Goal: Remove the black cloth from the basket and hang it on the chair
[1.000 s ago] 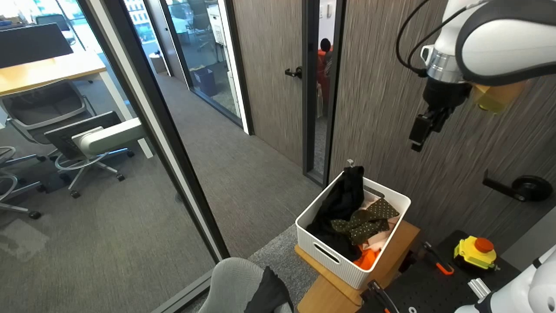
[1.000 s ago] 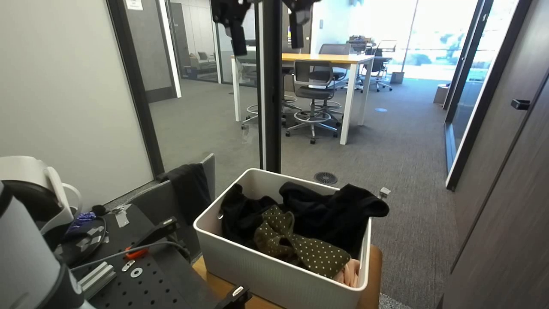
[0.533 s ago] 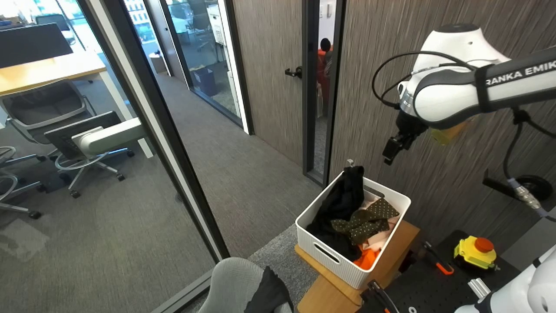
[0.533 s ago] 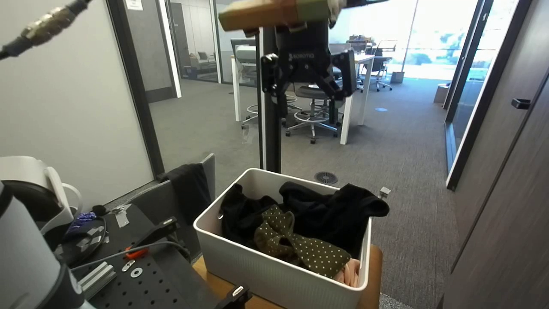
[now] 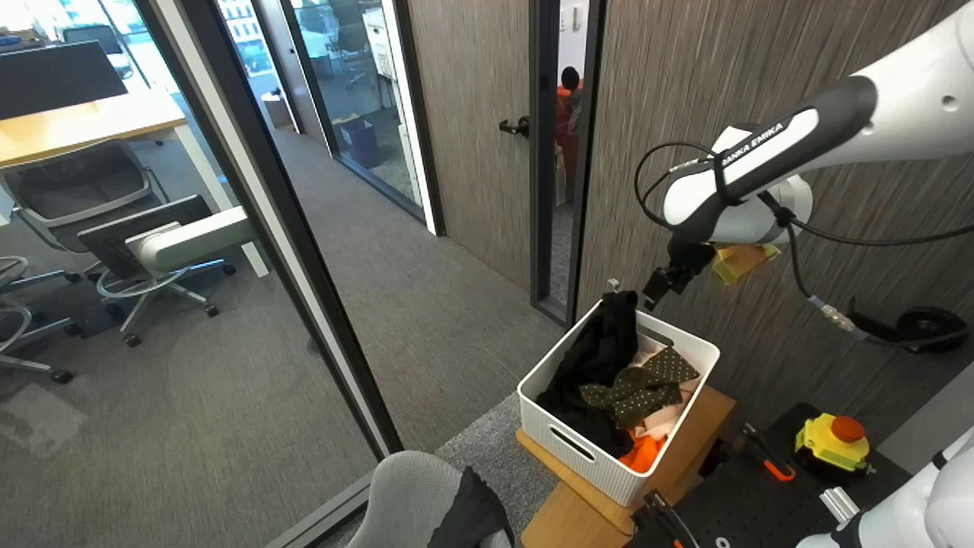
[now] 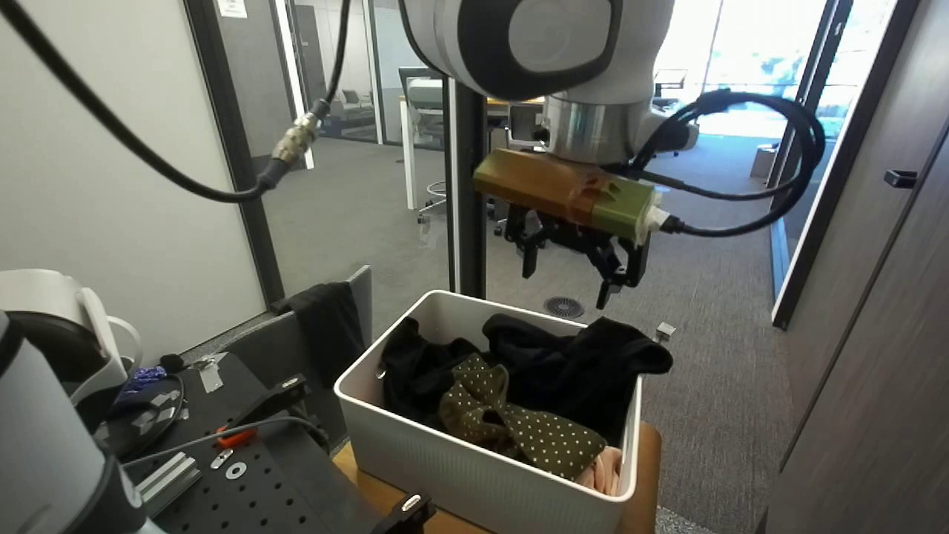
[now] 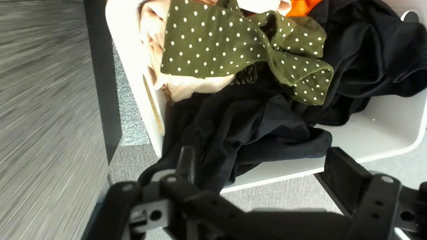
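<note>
Black cloth (image 5: 601, 342) lies bunched in the white basket (image 6: 460, 460), one end draped over the rim at a corner. A dark bundle (image 6: 415, 371) sits at the basket's other side; whether it belongs to the same cloth I cannot tell. My gripper (image 6: 566, 288) hangs open above the draped end, apart from it, as both exterior views show. In the wrist view its fingers stand wide, with the cloth (image 7: 240, 126) below and nothing gripped. The grey-backed chair (image 5: 411, 495) stands beside the basket, with a black piece of fabric (image 5: 473, 511) hanging over its back.
An olive dotted cloth (image 7: 213, 43), pink fabric (image 7: 193, 88) and an orange item (image 5: 644, 454) share the basket, which rests on a wooden stand (image 5: 711, 415). A wood-panelled wall (image 5: 654, 152) rises close behind the gripper. A black perforated table (image 6: 267, 489) carries tools and parts.
The arm has come down from high up toward the basket's corner, its gripper staying open. The cloths, basket and chair have not moved.
</note>
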